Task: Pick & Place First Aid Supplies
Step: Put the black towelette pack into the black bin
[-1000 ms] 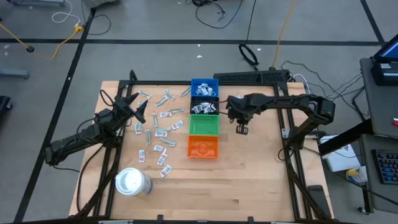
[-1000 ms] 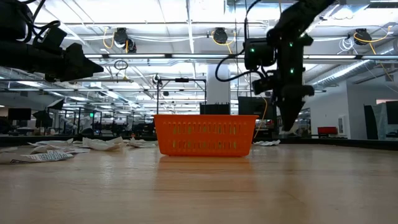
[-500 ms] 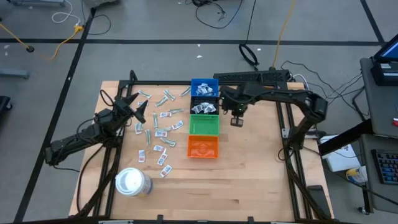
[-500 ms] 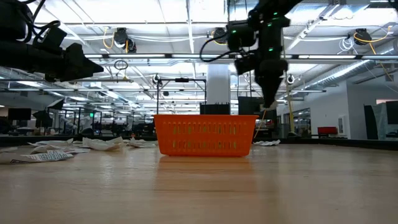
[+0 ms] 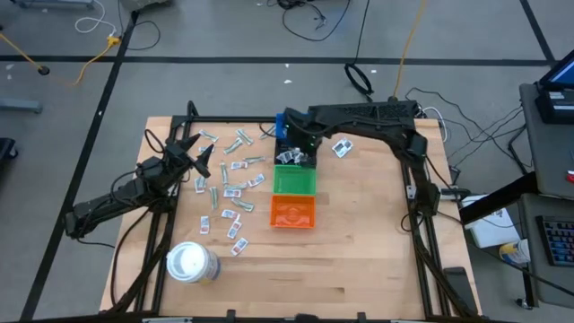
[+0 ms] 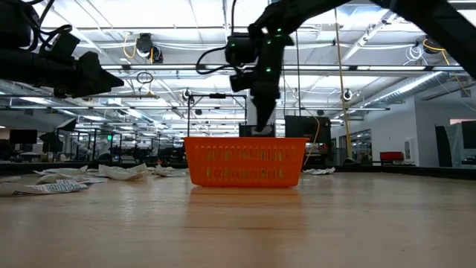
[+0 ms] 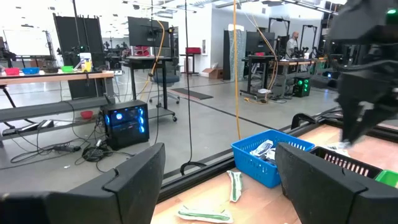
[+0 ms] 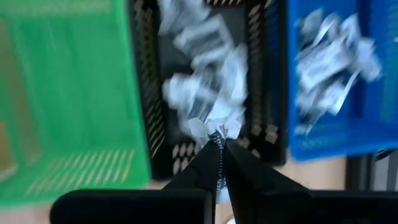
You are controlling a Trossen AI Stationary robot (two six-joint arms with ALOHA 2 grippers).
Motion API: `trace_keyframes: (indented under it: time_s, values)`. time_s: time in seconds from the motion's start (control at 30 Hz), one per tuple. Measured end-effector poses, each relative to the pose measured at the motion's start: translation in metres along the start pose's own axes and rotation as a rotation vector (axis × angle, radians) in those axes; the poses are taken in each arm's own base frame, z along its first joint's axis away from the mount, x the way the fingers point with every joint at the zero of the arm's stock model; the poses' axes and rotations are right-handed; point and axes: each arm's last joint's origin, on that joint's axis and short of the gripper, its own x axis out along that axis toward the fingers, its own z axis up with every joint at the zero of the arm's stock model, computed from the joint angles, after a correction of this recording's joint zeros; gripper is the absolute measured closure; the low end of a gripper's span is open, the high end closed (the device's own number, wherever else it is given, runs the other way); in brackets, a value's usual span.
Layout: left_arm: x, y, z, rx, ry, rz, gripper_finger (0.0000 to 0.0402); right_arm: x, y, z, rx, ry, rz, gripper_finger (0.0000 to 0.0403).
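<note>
Several small first aid packets [image 5: 229,175] lie flat and scattered on the wooden table, left of a row of bins. One more packet [image 5: 341,146] lies to the right of the bins. The blue bin [image 5: 294,124] and the black bin [image 8: 205,93] hold white packets. My right gripper [image 5: 301,151] hangs over the black bin, pointing steeply down, shut on a thin white packet [image 8: 214,132]. My left gripper [image 5: 199,154] waits open and level over the table's left side, holding nothing. My right gripper pinches a thin white packet with dark print between its two fingers [image 8: 239,168]. The packet shows as a speckled edge [image 8: 218,158] in the slit between them, and a little of it sticks out past the tips. The fingers come from above, slanting down. The packet is clear of the bin.
The green bin [image 5: 293,182] and the orange bin [image 5: 292,213] stand nearer in the same row; the orange one [image 6: 245,160] fills the middle of the low view. A large white tub [image 5: 191,263] stands near the front left. Bare wood lies right of the bins.
My right gripper has swung from the bare table right of the green bin toward the table's left and far edge, rising as it went. It now hangs over the black bin and has stayed shut throughout.
</note>
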Motion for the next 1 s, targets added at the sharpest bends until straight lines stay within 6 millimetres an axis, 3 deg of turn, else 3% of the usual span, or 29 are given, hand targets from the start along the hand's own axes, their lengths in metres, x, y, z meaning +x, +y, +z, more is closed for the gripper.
trace_keyframes:
  time_s: [0.2, 0.63, 0.8, 1.0]
  values:
    - [0.000, 0.000, 0.000, 0.000, 0.000, 0.000, 0.0096, 0.014, -0.011, 0.022, 0.015, -0.036, -0.012, 0.0388]
    - [0.000, 0.000, 0.000, 0.000, 0.000, 0.000, 0.0096, 0.042, -0.009, 0.031, 0.027, -0.061, 0.036, 0.0387]
    - [0.000, 0.000, 0.000, 0.000, 0.000, 0.000, 0.0096, 0.041, -0.009, 0.031, 0.022, -0.066, 0.035, 0.0384]
    - [0.000, 0.000, 0.000, 0.000, 0.000, 0.000, 0.0096, 0.039, -0.009, 0.029, 0.075, -0.062, 0.082, 0.0319]
